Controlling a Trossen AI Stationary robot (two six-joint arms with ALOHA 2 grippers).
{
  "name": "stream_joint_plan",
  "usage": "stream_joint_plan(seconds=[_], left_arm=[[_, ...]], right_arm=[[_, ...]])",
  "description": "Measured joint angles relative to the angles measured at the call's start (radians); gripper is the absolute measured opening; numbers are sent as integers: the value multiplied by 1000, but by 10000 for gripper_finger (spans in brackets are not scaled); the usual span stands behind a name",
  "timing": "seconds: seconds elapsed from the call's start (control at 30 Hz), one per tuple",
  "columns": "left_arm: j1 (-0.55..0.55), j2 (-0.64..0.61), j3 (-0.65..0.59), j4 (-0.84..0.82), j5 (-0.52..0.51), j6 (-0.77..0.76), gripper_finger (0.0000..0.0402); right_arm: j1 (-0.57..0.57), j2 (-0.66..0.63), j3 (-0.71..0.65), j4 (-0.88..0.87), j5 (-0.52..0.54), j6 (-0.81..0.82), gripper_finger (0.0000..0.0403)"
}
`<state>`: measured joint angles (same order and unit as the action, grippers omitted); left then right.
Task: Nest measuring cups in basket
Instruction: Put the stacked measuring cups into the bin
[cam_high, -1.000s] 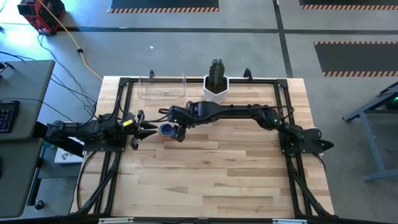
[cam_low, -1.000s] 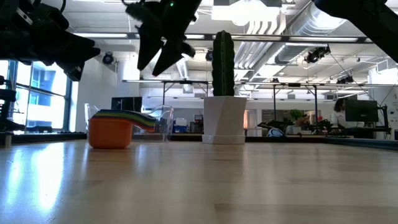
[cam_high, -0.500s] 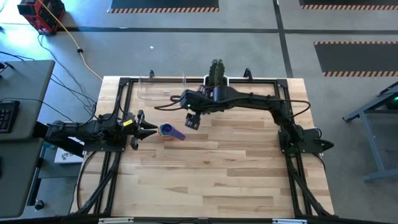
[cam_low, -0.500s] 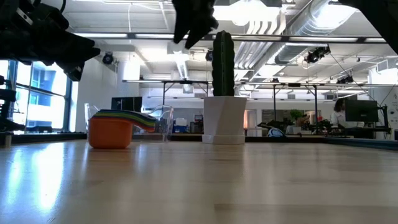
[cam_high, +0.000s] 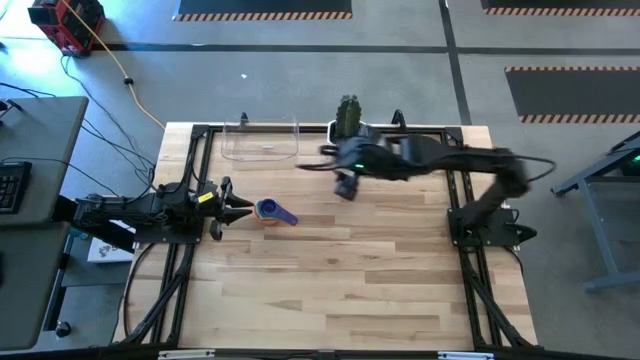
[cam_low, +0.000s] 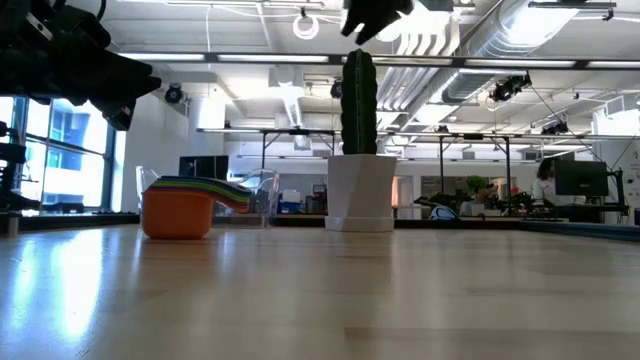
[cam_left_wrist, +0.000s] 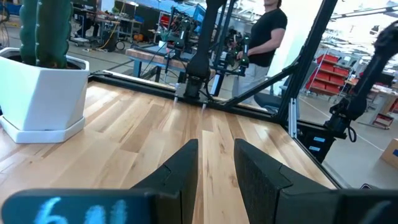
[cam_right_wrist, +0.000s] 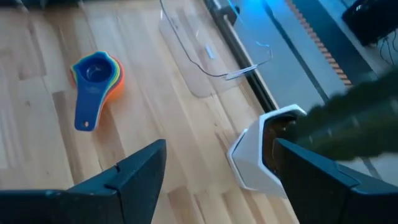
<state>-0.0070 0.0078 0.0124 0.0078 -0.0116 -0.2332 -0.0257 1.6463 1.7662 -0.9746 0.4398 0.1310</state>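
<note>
I have the measuring cups (cam_high: 270, 211) stacked one inside another on the bare table, outside the basket (cam_high: 261, 142). My left gripper (cam_high: 228, 207) hangs well higher than the stack, its fingers narrowly parted with nothing between them. The handles stick out on the stack's far side, pointing away from that gripper. My right gripper (cam_high: 345, 186) hangs high near the cactus pot (cam_high: 347, 140), jaws wide and empty, well apart from the stack. The left is clearly nearer.
</note>
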Motion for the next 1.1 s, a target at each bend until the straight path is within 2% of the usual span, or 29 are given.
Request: stream_joint_plan(seconds=[0.2, 0.6, 0.83, 1.1], left_arm=[[0, 0, 0, 0, 0, 0, 94], [0, 0, 0, 0, 0, 0, 94], [0, 0, 0, 0, 0, 0, 94], [0, 0, 0, 0, 0, 0, 94]], right_arm=[[0, -331, -438, 266, -20, 54, 287], [0, -879, -1049, 524, -25, 155, 287], [0, -1188, -1319, 625, -78, 210, 287], [0, -1431, -1481, 707, -169, 204, 287]])
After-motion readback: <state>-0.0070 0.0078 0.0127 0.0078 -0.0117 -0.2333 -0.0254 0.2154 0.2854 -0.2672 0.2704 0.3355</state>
